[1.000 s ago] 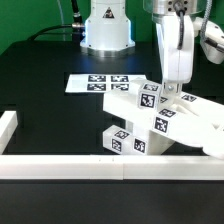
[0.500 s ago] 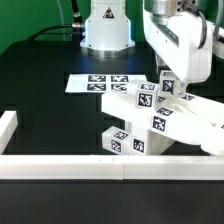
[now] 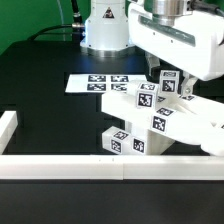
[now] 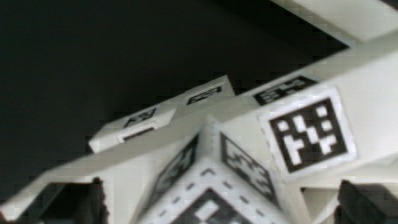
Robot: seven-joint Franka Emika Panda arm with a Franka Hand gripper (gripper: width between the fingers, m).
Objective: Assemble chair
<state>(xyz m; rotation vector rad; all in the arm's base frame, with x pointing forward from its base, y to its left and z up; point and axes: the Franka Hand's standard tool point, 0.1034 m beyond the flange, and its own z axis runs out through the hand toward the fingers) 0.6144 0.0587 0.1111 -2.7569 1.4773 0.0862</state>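
Now the claw (image 3: 172, 88) hangs wide open, gripping nothing, right above the chair (image 3: 160, 122), whose tagged white parts sit clustered on the table beneath the fingers, its long side running toward the exterior view's right.

1. The chair (image 3: 160, 120) looks like matt white plastic, smooth, with printed black-and-white tags.
2. The robot arm (image 3: 175, 40) has a glossy white shell.
3. The table (image 3: 40, 95) is dark and matt.
4. The marker board (image 3: 100, 83) looks flat, white, paper-like.
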